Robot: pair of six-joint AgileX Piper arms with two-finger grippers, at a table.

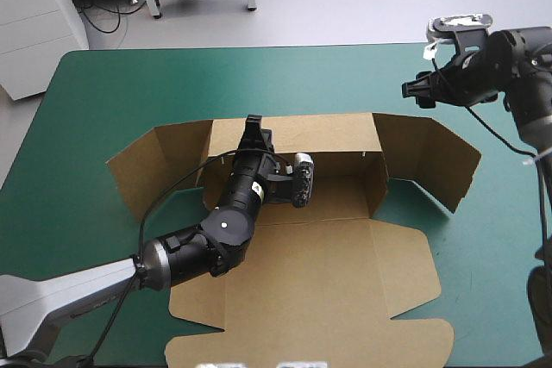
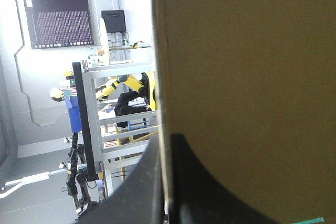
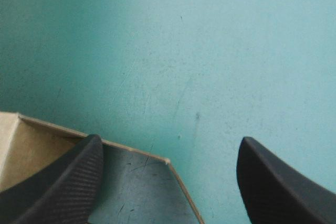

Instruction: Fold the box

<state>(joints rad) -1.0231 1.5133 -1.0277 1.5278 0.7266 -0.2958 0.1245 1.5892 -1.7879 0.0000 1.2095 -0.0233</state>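
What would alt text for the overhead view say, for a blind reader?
A partly folded brown box lies on a teal-green table, its back wall and side flaps raised, its lid flat toward the near edge. The left gripper pinches the back wall's top edge; the right gripper hovers at the far right, apart from the box.

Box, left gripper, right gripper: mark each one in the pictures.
box [image 1: 328, 265]: high view, on the flat lid panel.
left gripper [image 1: 254, 129]: high view, at the fingertips pinching the box's raised far wall.
right gripper [image 3: 169, 140]: right wrist view, midway between its open fingertips.
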